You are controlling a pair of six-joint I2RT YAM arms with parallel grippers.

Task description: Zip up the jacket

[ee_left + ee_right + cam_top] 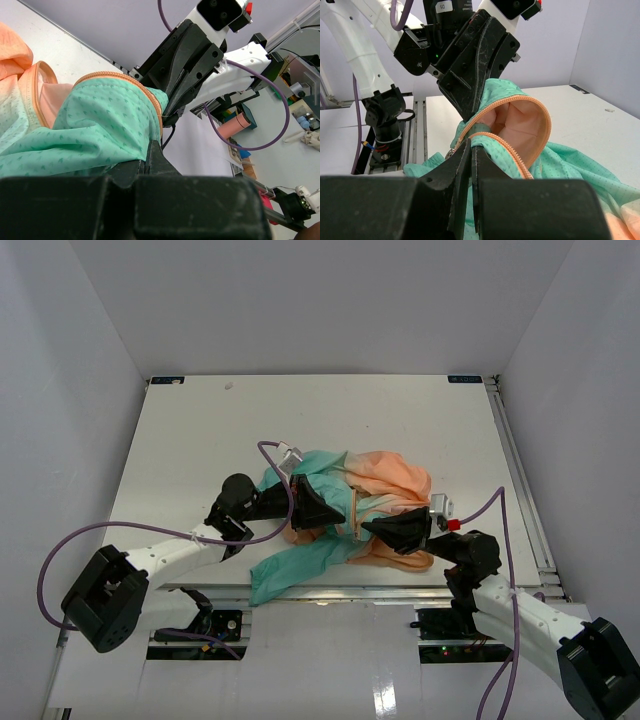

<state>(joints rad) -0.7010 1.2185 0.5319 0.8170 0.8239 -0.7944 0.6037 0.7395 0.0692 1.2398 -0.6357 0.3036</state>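
**One jacket, two grippers, both pinched shut on the hem**

There is one jacket (385, 480) on the white table (200, 430), bunched into a heap. Its peach-orange part lies mostly on the right of the heap and its teal part reaches back toward the arm bases. One teal flap trails out below the left gripper (343, 518) toward the near table edge.

Two arms are at work, each with one two-finger gripper, and the two grippers meet tip to tip over the middle of the heap. The left gripper's two fingers are pressed together with teal cloth caught between them. In its wrist view the cloth drapes over the fingertips (153, 149), and the right gripper sits just beyond them.

The right gripper (368, 527) also has its fingers pressed together. In its wrist view they pinch the teal edge where the one orange zipper (519, 159) runs. Just past the fingertips (466, 150) the zipper edge curves into a single open loop, with pale peach lining showing inside. The left gripper hangs directly above that loop and touches the cloth.

Two purple cables (268, 452) show, one arching over each wrist.
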